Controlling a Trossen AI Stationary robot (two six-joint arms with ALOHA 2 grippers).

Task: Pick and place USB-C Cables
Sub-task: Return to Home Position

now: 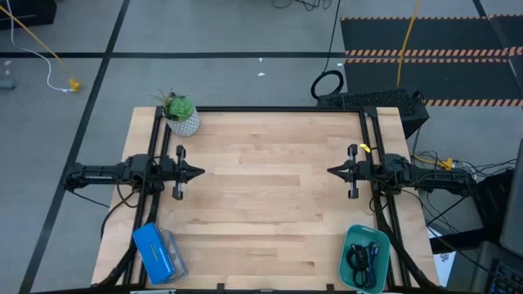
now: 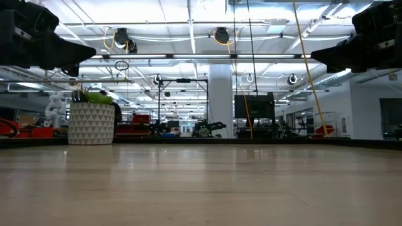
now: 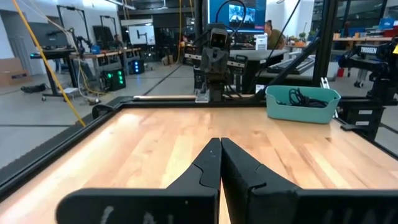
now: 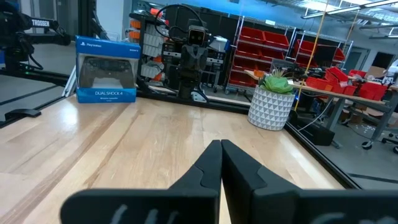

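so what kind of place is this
Probably a robotics lab: left gripper and right gripper shut over a wooden table, red parts bins beyond, cable reels overhead.

A light wooden tabletop [image 1: 270, 188] stands on a grey floor [image 1: 229, 33] crossed by dark lines. Far right lies a black mat [image 1: 458, 37] edged with orange stripes. Beyond are a white column [image 2: 221, 94], red shelving [image 4: 245, 59] and bright ceiling lights [image 2: 163, 12].
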